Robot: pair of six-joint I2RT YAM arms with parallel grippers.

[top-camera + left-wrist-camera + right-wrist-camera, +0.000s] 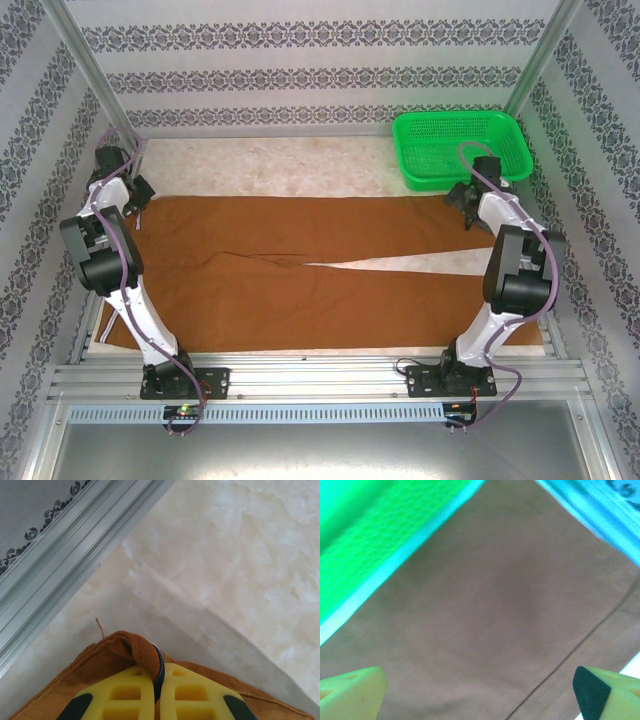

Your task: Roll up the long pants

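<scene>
The long pants point(250, 300) lie flat across the table, rust-brown, waist at the left and both legs running right with a narrow gap between them. My left gripper point(140, 207) is at the far left corner of the waist. In the left wrist view it point(159, 672) is shut on a pinched fold of the pants point(142, 652), with a dark-edged inner band showing in the pinch. My right gripper point(464, 207) hangs over the far leg near its right end. Its yellow fingers point(352, 690) stand wide open above flat pants cloth point(495, 595), holding nothing.
A green plastic basket point(460, 148) stands at the back right, just beyond the right gripper, and its rim point(370, 530) runs close by the open jaws. An aluminium frame rail point(60, 565) borders the pale marbled tabletop point(225, 555) near the left gripper.
</scene>
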